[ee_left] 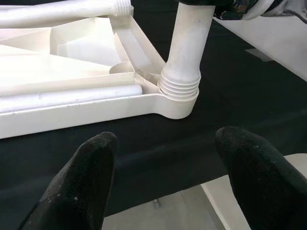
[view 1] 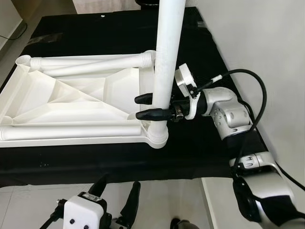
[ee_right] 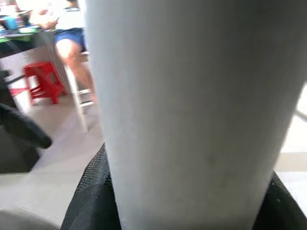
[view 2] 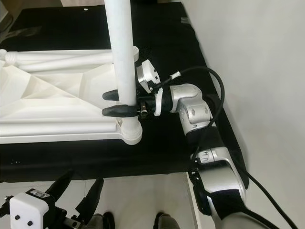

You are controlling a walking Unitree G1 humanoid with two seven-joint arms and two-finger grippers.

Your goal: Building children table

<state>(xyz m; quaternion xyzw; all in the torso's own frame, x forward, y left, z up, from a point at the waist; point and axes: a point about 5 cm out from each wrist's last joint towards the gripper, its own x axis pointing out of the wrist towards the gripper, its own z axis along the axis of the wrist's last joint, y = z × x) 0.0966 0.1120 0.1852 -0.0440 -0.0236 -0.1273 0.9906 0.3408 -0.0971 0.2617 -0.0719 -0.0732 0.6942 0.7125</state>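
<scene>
Assembly in progress: a white moulded plastic tabletop [view 1: 71, 102] lies underside up on a black cloth-covered platform [view 1: 190, 148], its ribbed bracing exposed and two loose white plastic legs [view 1: 71, 131] lying along its front and rear rails. At the tabletop's front right corner, near the platform's front edge, a white tubular plastic table leg [view 1: 164, 62] stands upright in a round corner socket [ee_left: 178, 98]. The right gripper [view 1: 145, 107] is clamped about this leg a little above the socket, one black finger on each side of the tube; the right wrist view confirms the tube sits between the fingers. The left wrist view shows the leg's ribbed, threaded collar still exposed above the socket rim, so the joint is judged not fully seated. The left gripper [view 1: 116, 198] is held just out past the platform's front edge, above table height, fingers spread wide and holding nothing, pointed toward the same corner. Recommendation for the step in hand: keep the leg square to the tabletop while turning or pressing it home, since a tilted tube may cross the ribs and bind. The light tabletop may shift on the cloth; bracing its front rail with the free gripper would be prudent.
</scene>
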